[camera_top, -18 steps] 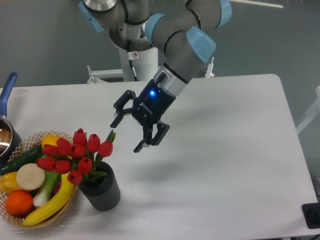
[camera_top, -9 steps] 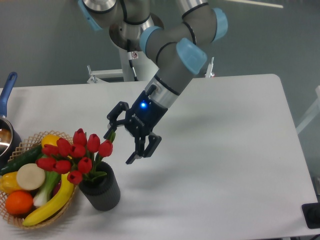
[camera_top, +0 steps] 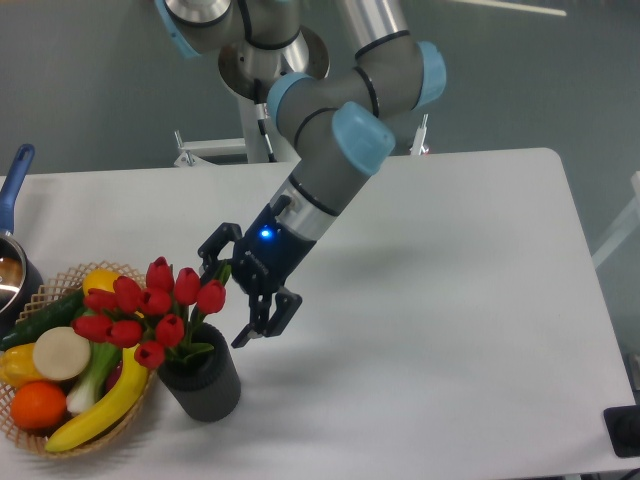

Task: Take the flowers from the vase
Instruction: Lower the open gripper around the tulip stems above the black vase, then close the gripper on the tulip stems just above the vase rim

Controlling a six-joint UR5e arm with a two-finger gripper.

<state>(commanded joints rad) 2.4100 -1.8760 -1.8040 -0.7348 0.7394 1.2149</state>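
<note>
At the near left edge of the table [camera_top: 470,300] a wicker basket [camera_top: 52,281] holds an orange [camera_top: 38,404], a banana [camera_top: 100,405], a pale round slice, a leek stalk, a cucumber [camera_top: 42,318] and a yellow piece at the back. Just right of it, touching or almost touching its rim, the vase [camera_top: 204,380] stands upright with the flowers [camera_top: 150,305] in it; the red buds lean left over the basket, and a few green leaves show at the pot's mouth. Right of the buds and slightly behind them hangs the gripper [camera_top: 234,294], tilted down to the left, its jaws spread wide and holding nothing; one finger sits close to the rightmost bud and a leaf tip, the other points down at bare table beside the vase. A blue light glows on its wrist. The arm [camera_top: 330,150] rises behind to its base [camera_top: 265,120] at the far edge. At the far left a pot with a blue handle [camera_top: 14,185] is cut off by the frame.
</note>
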